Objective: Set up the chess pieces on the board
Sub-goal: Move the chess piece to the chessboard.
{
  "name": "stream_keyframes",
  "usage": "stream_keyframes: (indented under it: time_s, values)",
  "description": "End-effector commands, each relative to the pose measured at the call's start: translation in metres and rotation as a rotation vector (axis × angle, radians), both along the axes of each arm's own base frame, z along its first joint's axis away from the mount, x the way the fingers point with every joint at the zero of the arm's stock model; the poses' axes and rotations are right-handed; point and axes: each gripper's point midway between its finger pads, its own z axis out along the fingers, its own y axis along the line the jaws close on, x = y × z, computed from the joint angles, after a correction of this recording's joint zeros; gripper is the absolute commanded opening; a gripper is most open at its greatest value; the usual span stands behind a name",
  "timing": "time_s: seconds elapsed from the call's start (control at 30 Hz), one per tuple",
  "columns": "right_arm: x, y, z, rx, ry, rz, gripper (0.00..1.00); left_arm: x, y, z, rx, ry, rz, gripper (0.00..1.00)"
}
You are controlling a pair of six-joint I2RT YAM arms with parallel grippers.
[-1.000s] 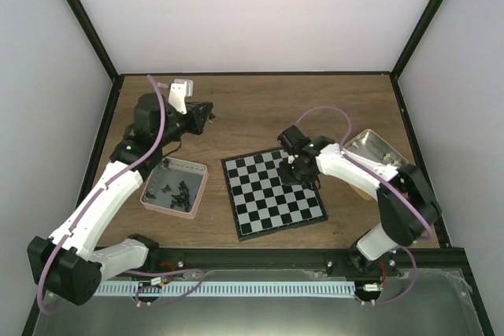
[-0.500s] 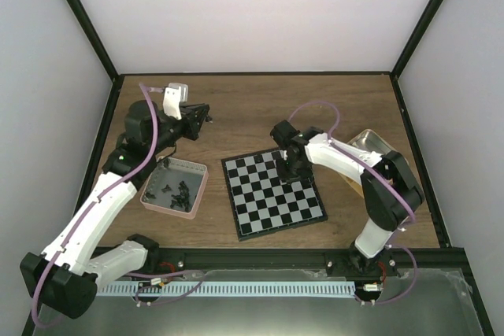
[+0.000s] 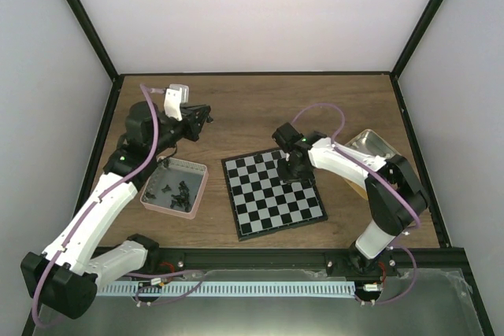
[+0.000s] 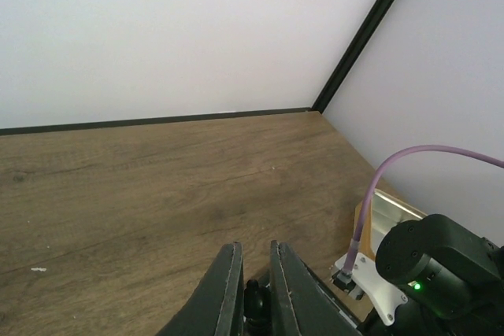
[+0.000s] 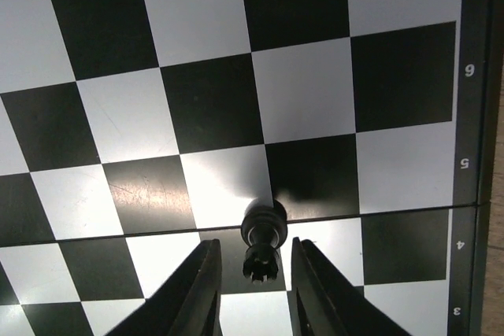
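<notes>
Left wrist: left tool [image 4: 253, 246] half-hides something dark [image 4: 253, 301].

Brown wooden table [image 3: 252, 108] carrying three flat things

A black-and-grey chessboard [image 3: 273, 194] is lying near the table's middle, turned slightly askew to its edges. A pink-rimmed tray [image 3: 201, 191] is sitting just to the left of it, not touching. A shiny metal tin [image 3: 370, 143] is resting by the table's right edge.

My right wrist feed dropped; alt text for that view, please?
A black chess piece sits on the board between the right tool's open fingers, a gap on either side. Checkered squares fill the rest, numbers down the right border.
</notes>
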Motion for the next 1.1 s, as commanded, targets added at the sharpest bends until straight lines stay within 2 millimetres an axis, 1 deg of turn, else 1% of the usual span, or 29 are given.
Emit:
stream_keyframes:
  time_s: [0.0, 0.1, 0.2, 0.33, 0.47, 0.67, 0.8, 0.9, 1.07]
  values:
    - [0.007, 0.0, -0.002, -0.004, -0.035, -0.027, 0.23, -0.004, 0.0, 0.004, -0.014, -0.022, -0.008, 0.08]
    - [0.013, 0.003, -0.001, 0.004, -0.059, -0.031, 0.13, -0.003, -0.001, 0.002, -0.016, -0.017, -0.009, 0.08]
    - [0.02, 0.0, 0.001, -0.015, -0.088, -0.056, 0.07, -0.003, -0.001, 0.001, -0.016, -0.016, -0.008, 0.08]
    - [0.035, -0.003, 0.008, -0.037, -0.15, -0.087, 0.06, -0.002, -0.001, 0.0, -0.015, -0.014, -0.008, 0.08]
    - [0.049, -0.003, 0.01, -0.042, -0.193, -0.105, 0.06, -0.002, -0.001, -0.001, -0.016, -0.011, -0.009, 0.08]
    - [0.08, -0.001, 0.019, 0.007, -0.295, -0.164, 0.07, -0.001, -0.002, -0.004, -0.016, -0.004, -0.009, 0.08]
    - [0.099, -0.005, 0.024, 0.039, -0.345, -0.216, 0.07, 0.0, -0.003, -0.005, -0.018, 0.0, -0.011, 0.08]
    - [0.111, -0.011, 0.024, 0.055, -0.36, -0.247, 0.08, 0.0, -0.003, -0.007, -0.018, 0.004, -0.012, 0.08]
    - [0.125, -0.018, 0.022, 0.071, -0.373, -0.27, 0.08, 0.001, -0.004, -0.009, -0.017, 0.011, -0.013, 0.08]
